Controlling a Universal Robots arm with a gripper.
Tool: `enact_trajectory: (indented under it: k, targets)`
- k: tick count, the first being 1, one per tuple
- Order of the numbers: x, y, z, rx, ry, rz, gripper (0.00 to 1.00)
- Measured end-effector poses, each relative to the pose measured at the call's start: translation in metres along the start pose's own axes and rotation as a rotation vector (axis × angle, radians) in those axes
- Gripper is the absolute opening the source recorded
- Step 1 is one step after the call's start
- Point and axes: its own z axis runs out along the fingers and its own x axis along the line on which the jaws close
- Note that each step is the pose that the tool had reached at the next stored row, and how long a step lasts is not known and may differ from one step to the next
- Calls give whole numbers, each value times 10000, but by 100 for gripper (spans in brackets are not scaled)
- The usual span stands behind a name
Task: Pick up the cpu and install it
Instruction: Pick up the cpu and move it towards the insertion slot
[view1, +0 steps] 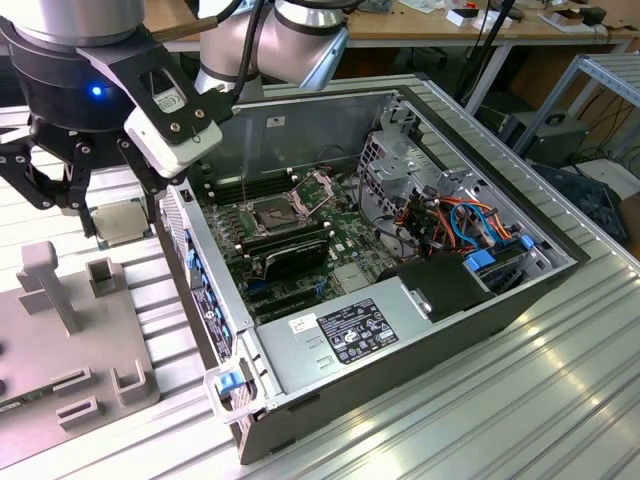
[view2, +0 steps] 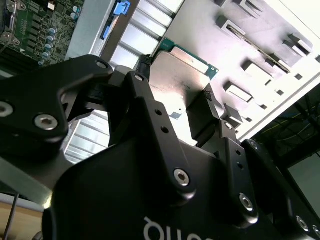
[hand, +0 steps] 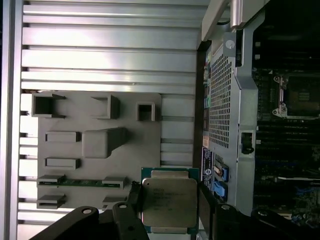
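The cpu (view1: 121, 222) is a small square chip with a silvery-tan face and a green rim. It hangs above the ribbed aluminium table, between the grey fixture plate (view1: 70, 340) and the open computer case (view1: 400, 300). My gripper (view1: 113, 207) is shut on it, one black finger on each of two opposite edges. Both wrist views show the cpu (hand: 167, 202) (view2: 180, 82) clamped between the fingers (hand: 206, 202) (view2: 210, 100). Inside the case, on the motherboard, the dark socket (view1: 275, 212) stands open with its metal frame up, to the exterior view's right of the gripper.
The case's perforated side wall (view1: 195, 265) rises just beside the gripper. The fixture plate (hand: 100, 145) carries raised blocks, brackets and a memory stick (hand: 80, 182). Cables, a drive cage and the power supply (view1: 345, 330) fill the case's other half. A workbench stands behind.
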Motion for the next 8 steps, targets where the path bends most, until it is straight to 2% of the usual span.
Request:
enact_trajectory:
  k: [5,8]
  targets:
    - [-5,0,0,0,0,-1,55]
    - [-46,-1,-1,0,0,-2,55]
